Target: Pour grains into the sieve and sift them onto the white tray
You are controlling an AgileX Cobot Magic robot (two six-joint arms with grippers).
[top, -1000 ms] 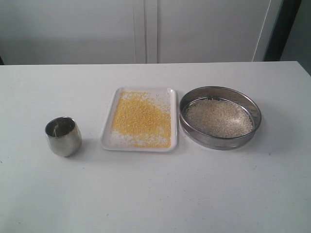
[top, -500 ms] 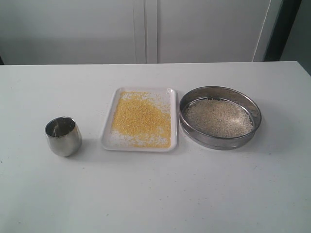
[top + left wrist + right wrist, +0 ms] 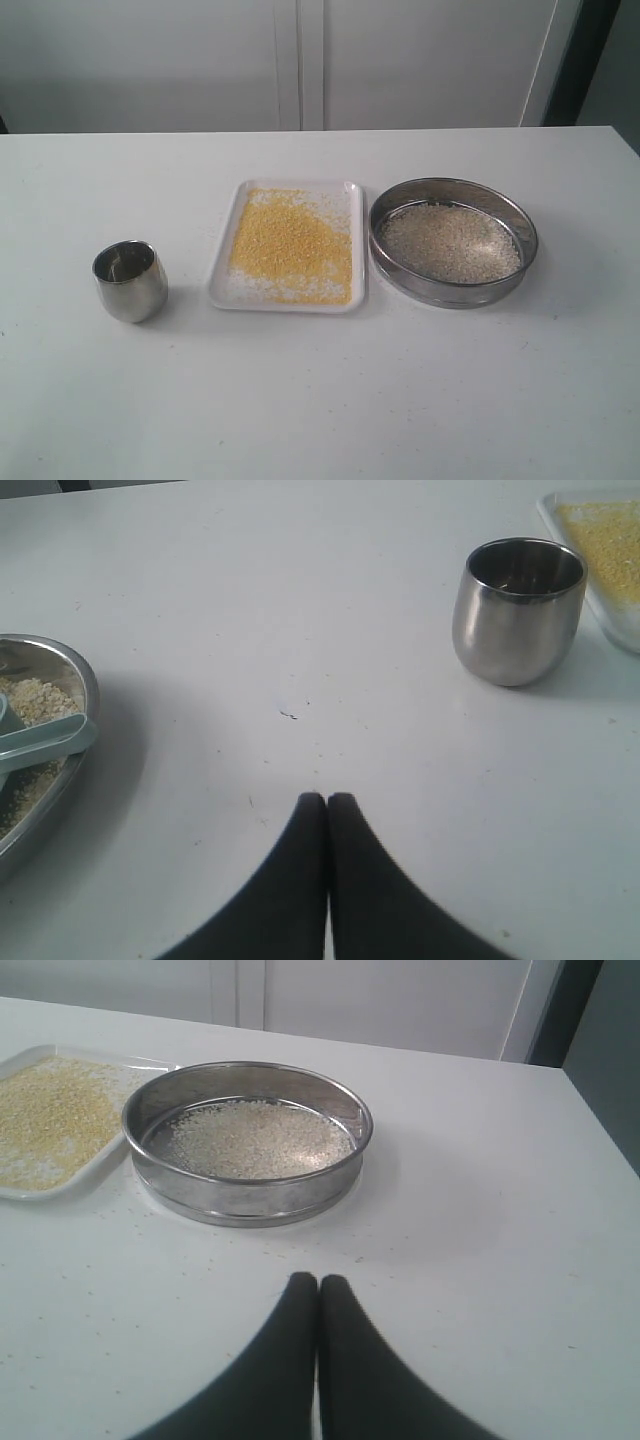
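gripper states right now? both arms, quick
Left gripper: closed, holding nothing.
Right gripper: closed, holding nothing.

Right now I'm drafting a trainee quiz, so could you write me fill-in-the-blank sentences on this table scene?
In the exterior view, the sieve sits to the ____ of the white tray.
The granules on that tray are ____ in colour.
The steel cup stands ____, mouth up.
The left tool and the right tool are both ____, holding nothing.
Missing words: right; yellow; upright; shut.
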